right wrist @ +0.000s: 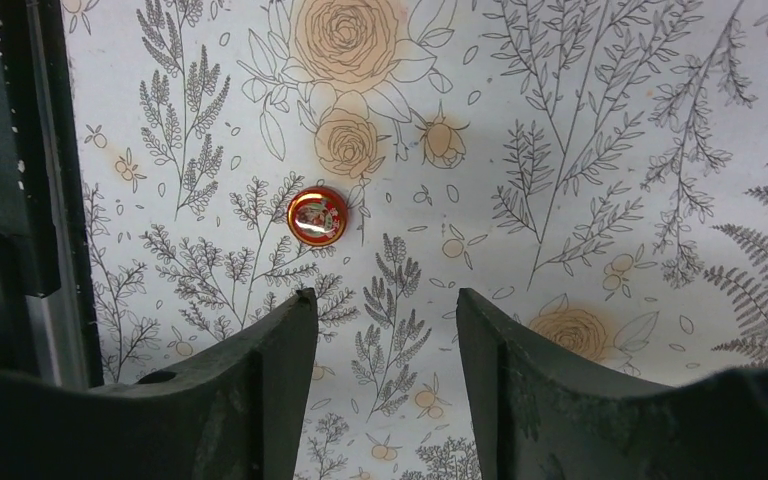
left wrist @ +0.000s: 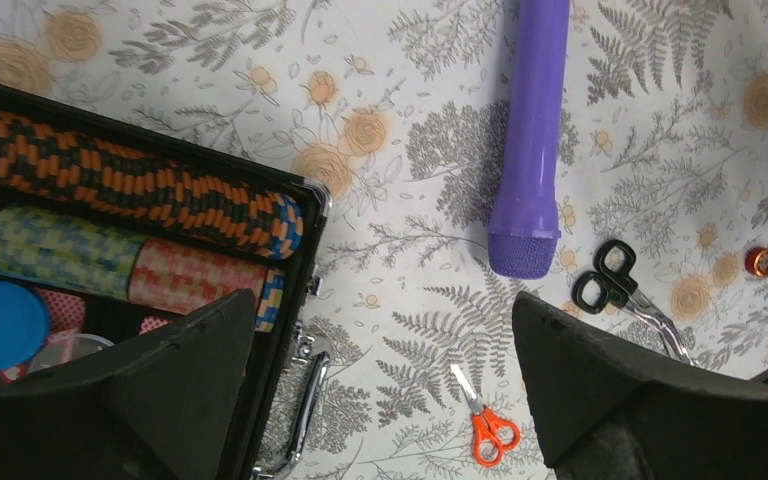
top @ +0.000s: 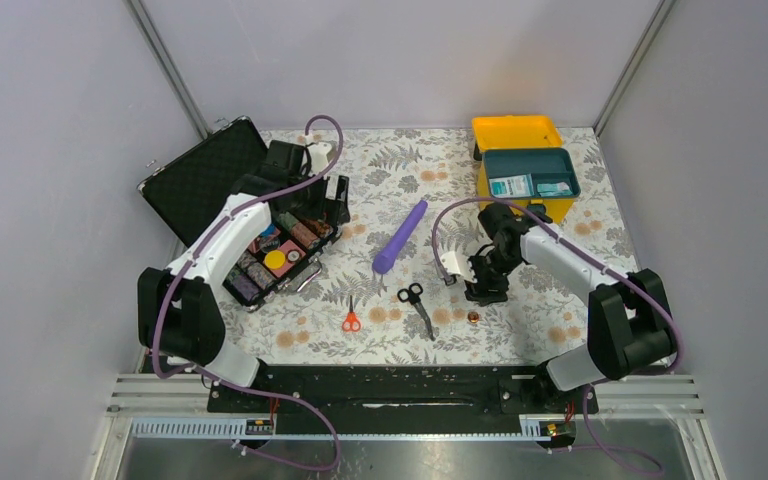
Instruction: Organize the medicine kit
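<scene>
The medicine kit (top: 516, 133) stands open at the far right: yellow case, lid tilted back, teal inner tray (top: 532, 160) holding white and teal packets. My left gripper (top: 335, 200) is open and empty, above the right edge of the black hard case (top: 200, 180); in the left wrist view (left wrist: 385, 320) its jaws stand wide apart. My right gripper (top: 487, 288) is open and empty, low over the cloth in front of the kit; it also shows in the right wrist view (right wrist: 385, 300). A small red round tin (right wrist: 317, 215) lies just beyond its left finger.
A purple flashlight (top: 400, 236), black scissors (top: 417, 305), orange scissors (top: 351, 320) and the red tin (top: 473, 317) lie on the floral cloth mid-table. The black case holds colourful rolls (left wrist: 150, 190). The arms' black base rail (top: 390, 385) runs along the near edge.
</scene>
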